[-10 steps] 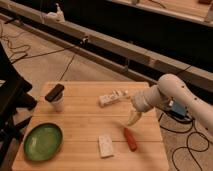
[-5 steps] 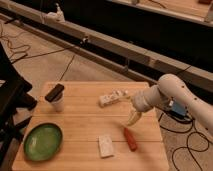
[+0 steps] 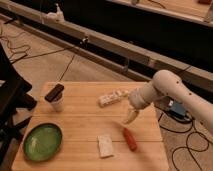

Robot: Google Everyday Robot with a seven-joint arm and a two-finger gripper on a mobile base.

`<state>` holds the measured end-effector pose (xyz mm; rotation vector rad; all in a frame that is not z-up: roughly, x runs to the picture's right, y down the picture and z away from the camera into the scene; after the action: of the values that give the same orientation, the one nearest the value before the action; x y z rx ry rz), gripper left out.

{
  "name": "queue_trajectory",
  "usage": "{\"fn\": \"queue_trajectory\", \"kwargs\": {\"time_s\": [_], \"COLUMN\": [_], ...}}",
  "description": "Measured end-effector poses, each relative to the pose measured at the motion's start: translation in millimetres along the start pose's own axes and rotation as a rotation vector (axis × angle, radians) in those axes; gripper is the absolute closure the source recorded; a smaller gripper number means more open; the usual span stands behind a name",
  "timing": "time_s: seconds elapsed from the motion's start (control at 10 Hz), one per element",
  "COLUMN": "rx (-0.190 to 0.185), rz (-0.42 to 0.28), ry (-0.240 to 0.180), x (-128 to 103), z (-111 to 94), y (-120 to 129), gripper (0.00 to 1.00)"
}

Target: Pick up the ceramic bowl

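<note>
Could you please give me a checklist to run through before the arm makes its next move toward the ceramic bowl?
1. Ceramic bowl found, upright on the wooden table, at the picture's lower left corner: ok.
2. Bowl looks empty: ok.
3. Gripper over the bowl: not ok. It hangs above the table's far side from the bowl, just behind the red oblong item.
4. Room around the bowl: ok. The white cup stands behind it, apart.
5. Way across to the bowl: probably ok. Only the flat white packet lies between, and it is low.
6. Bowl grasped: not ok.
</note>
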<state>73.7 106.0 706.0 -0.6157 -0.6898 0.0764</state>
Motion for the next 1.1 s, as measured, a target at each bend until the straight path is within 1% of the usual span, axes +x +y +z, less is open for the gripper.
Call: {"fn": "queue_trajectory", "kwargs": {"time_s": [0.1, 0.2, 0.3, 0.4, 0.5, 0.6, 0.7, 0.8, 0.9, 1.0, 1.1], "rx": [-0.021, -0.046, -0.064, -0.081, -0.088, -0.093, -0.096, -0.095, -0.078, -0.072, -0.069], "rz": [-0.038, -0.084, -0.115, -0.14, -0.15, -0.156, -0.163, -0.169, -0.174, -0.176, -0.176], "ry": [0.011, 0.019, 0.02, 0.018, 0.016, 0.015, 0.013, 0.009, -0.004, -0.008, -0.011], "x": [-13.0, -32.9, -50.5, -69.2, -83.8, -96.2, -112.0, -123.3, -142.5, -148.5, -150.5], "z": [11.1, 28.6, 43.9, 60.9, 76.4, 90.5, 108.9, 121.7, 143.7, 150.1, 152.0], "y": [-2.9, -8.2, -13.1, -18.5, -24.7, -30.4, -37.1, -41.2, -46.5, -48.0, -48.4], "gripper": [0.2, 0.2, 0.2, 0.2, 0.2, 0.2, 0.2, 0.2, 0.2, 0.2, 0.2]}}
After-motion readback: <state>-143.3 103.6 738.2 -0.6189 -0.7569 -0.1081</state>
